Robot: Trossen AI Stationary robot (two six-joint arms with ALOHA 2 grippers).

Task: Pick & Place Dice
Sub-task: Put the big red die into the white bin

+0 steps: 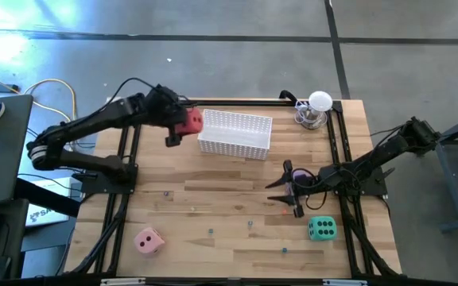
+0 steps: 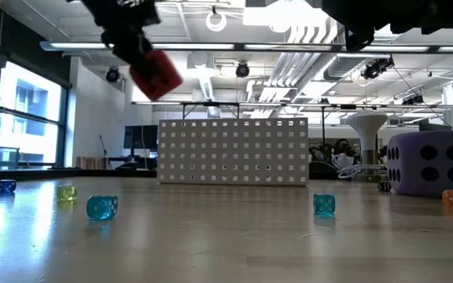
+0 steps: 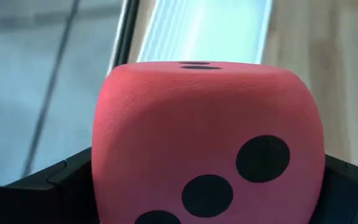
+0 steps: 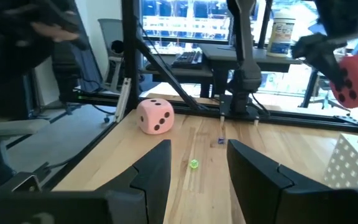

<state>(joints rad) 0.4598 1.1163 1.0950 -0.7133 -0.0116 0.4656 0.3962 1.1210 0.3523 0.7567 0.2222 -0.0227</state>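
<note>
The red die [image 1: 191, 121] hangs in the air, pinched in the left gripper [image 1: 180, 125] just beside the white perforated basket [image 1: 235, 133], apparently to be dropped in. The pink die [image 1: 149, 240] and green die [image 1: 321, 229] sit on the worktop [image 1: 213, 199], well apart. The right gripper [image 1: 286, 191] waits high near the green die, fingers partly spread, holding nothing.

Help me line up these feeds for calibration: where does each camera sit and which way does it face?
High: overhead, looking down; both arms, left tool holding the red die beside the white basket.
Low: table height, facing the basket; the die is held aloft.
Left wrist: fingers flanking the die.
Right wrist: empty right tool, facing the pink die.
Shared: red die, all views.
</note>
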